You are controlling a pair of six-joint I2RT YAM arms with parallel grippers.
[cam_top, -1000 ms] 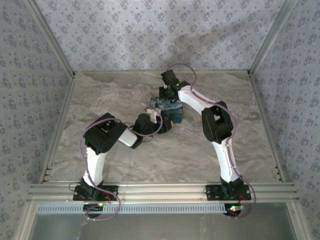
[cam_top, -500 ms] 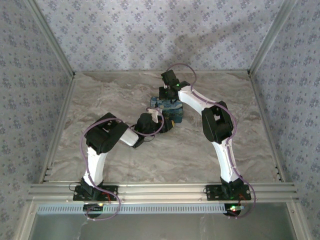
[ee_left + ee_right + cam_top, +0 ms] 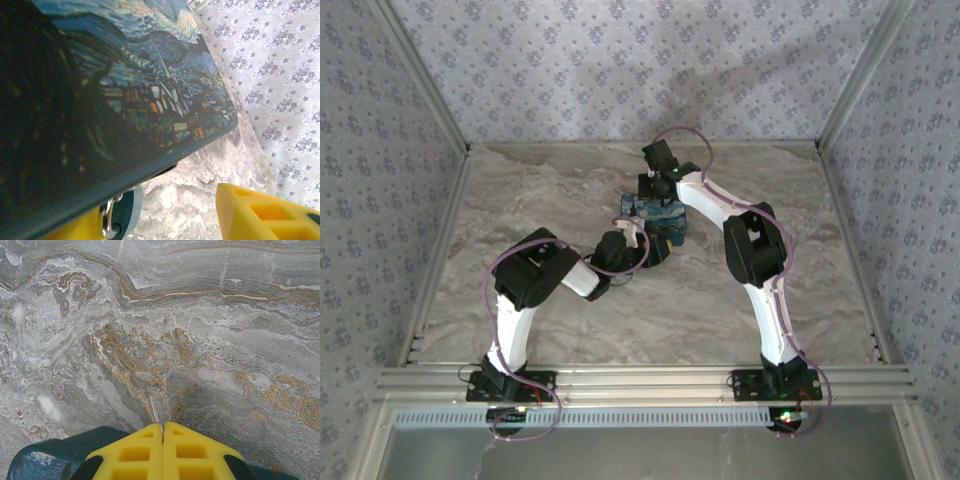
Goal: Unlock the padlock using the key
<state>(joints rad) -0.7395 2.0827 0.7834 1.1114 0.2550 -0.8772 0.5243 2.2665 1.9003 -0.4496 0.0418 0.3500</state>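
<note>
Half done, I think: the left gripper (image 3: pixel 165 220), fingers apart, is right at the padlock (image 3: pixel 656 214); the right gripper (image 3: pixel 163 427) is squeezed shut at the box's far side. Turning the key seems left.

- One box (image 3: pixel 655 212), blue with a starry-night print.
- Two robot arms: the left arm (image 3: pixel 525 285) and the right arm (image 3: pixel 752 250).
- Two yellow fingers (image 3: pixel 134 454) on the right gripper (image 3: pixel 163 427).
- One marble-patterned table (image 3: pixel 650 320).
- Three wallpapered walls (image 3: pixel 620 70) around the table.
</note>
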